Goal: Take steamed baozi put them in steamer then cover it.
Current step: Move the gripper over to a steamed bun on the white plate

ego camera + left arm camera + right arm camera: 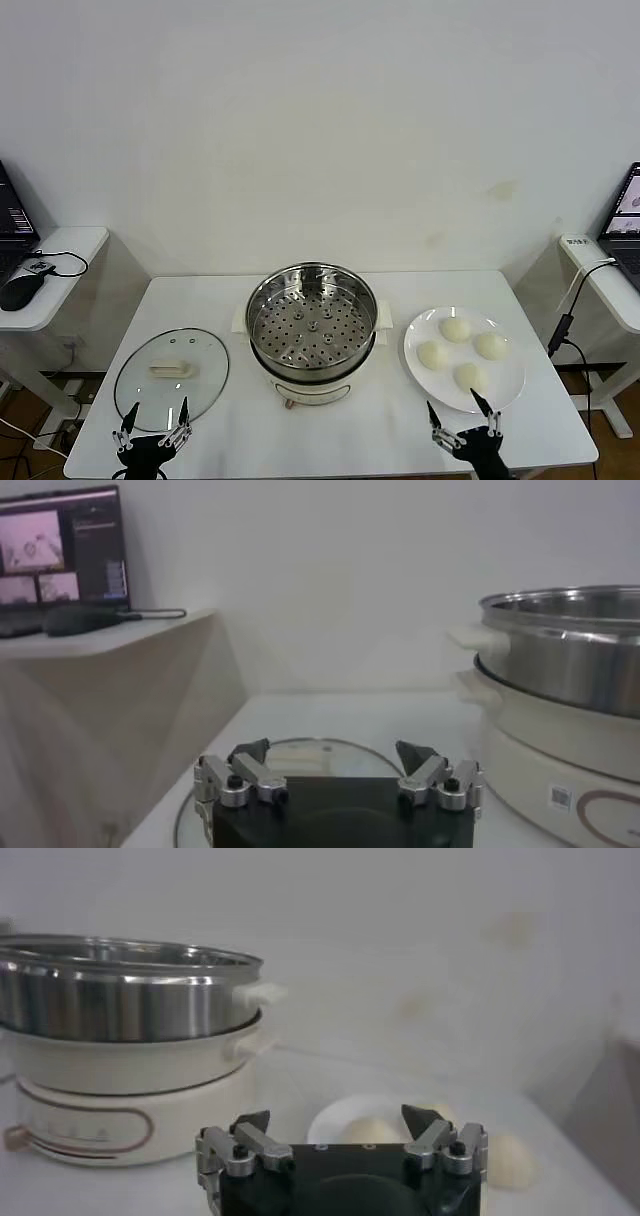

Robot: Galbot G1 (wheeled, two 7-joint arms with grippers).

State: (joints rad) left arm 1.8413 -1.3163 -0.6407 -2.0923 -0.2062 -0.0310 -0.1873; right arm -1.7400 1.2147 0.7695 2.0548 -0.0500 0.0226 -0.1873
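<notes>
Several cream-white baozi (pixel 458 328) lie on a white plate (pixel 510 385) at the right of the table; some show in the right wrist view (pixel 365 1131). The steel steamer (pixel 312 322) with its perforated tray stands on a white base at the table's middle, and shows in both wrist views (pixel 570 640) (pixel 120 993). The glass cover (pixel 171 372) with its cream handle lies flat at the left (pixel 300 755). My left gripper (pixel 155 416) is open and empty at the front edge, just before the cover. My right gripper (pixel 463 412) is open and empty before the plate.
A side shelf with a laptop and mouse (pixel 20 288) stands at the left, and shows in the left wrist view (pixel 85 617). Another shelf with a laptop (pixel 625 225) and a hanging cable stands at the right. A white wall lies behind the table.
</notes>
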